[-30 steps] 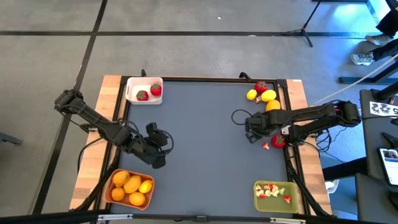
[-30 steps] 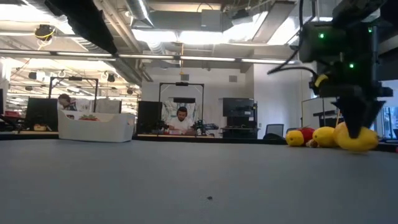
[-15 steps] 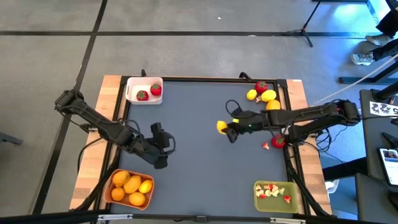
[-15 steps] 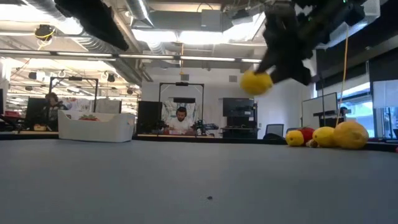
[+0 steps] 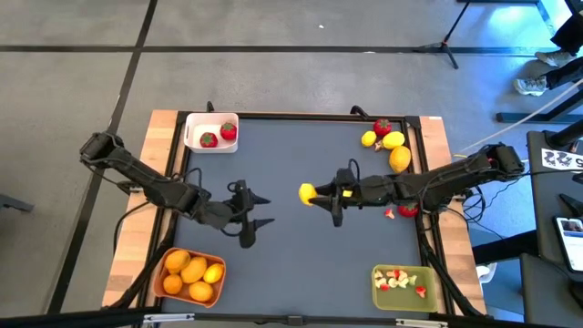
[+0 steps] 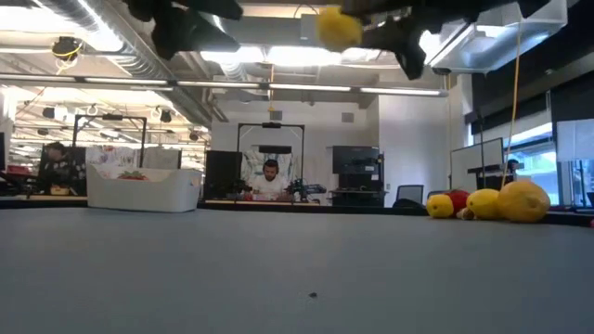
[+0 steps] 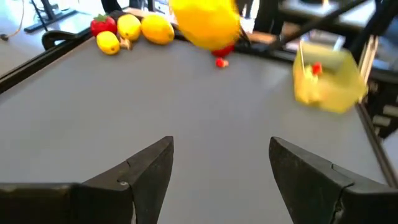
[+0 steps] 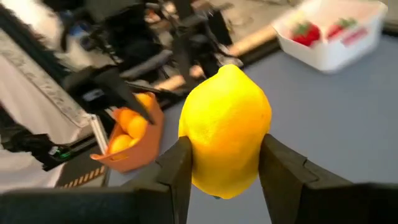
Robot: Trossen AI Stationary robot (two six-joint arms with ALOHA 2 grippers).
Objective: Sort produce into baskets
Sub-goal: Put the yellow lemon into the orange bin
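Note:
My right gripper [image 5: 316,194] is shut on a yellow lemon [image 5: 307,193] and holds it high over the middle of the table. In the low view the lemon [image 6: 339,27] shows near the top. My left gripper [image 5: 263,211] stands open left of it, pointing toward the lemon with nothing between its fingers. The white basket [image 5: 197,138] at the far left holds two strawberries. The orange basket [image 5: 165,267] at the near left holds citrus and lemons. The olive-green basket [image 5: 426,289] at the near right holds small bits. My right gripper pinches the lemon's two opposite sides [image 8: 198,163] between its two fingers. The fingers come nearly level from the table's right, pointing left. The lemon is lifted well clear of the table, one pointed end [image 8: 230,67] up.
A strawberry [image 5: 383,127], two lemons and an orange [image 5: 393,139] lie at the far right corner. Another strawberry [image 5: 407,209] and a small red bit [image 5: 389,214] lie by the right edge under my right arm. The table's middle is bare grey mat [image 5: 301,255].
My right gripper has risen from the fruit at the table's right with the lemon and carried it left toward the middle, tipping from pointing down to nearly level. My left gripper has tipped up and swung to point right, toward the lemon.

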